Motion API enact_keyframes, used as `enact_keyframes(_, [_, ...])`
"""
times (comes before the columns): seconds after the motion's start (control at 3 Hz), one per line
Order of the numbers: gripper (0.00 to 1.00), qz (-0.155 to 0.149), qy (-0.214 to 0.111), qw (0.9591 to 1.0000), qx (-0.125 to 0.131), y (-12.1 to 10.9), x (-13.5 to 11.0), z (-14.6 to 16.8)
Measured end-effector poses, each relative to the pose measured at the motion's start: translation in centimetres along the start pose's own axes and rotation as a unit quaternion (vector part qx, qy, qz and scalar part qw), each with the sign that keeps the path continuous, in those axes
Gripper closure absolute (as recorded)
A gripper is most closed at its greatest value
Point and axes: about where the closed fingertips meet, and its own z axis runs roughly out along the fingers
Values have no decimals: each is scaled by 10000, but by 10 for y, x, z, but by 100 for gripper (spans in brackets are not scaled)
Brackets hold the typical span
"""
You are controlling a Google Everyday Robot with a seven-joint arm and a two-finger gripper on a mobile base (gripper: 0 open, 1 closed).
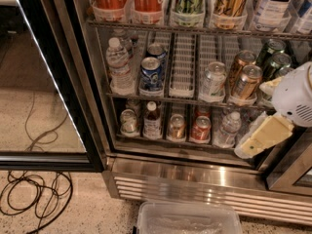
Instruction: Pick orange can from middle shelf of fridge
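Two short copper-orange cans stand one behind the other at the right of the middle shelf [161,99] of the fridge [204,172]. The front orange can [246,82] has a silver lid, and the second one [240,62] is behind it. White slotted lane trays [181,67] lie on that wire rack. My gripper [253,143], cream-coloured under a white arm housing [295,100], hangs at the right edge. It is lower than the orange cans and to their right, in front of the bottom shelf, and it touches neither can.
The black-framed glass door [73,96] stands open at left. A water bottle [119,65], a blue can [151,72], a clear can [213,79] and green cans [273,57] share the middle shelf. A clear plastic bin [187,219] and black cables [34,194] lie on the floor.
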Motion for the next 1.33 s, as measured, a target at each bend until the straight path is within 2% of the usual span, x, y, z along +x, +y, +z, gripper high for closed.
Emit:
enact_keyframes(0.33, [0,100,-260,9993,257,-11,-9,1])
enact_keyframes(0.67, [0,97,-259,9993,260,-11,-9,1])
enact_keyframes(1.0, [0,415,-501,9973,342,-11,-5,10])
enact_keyframes(1.33, [0,918,-1059,9891,449,-13,5,36])
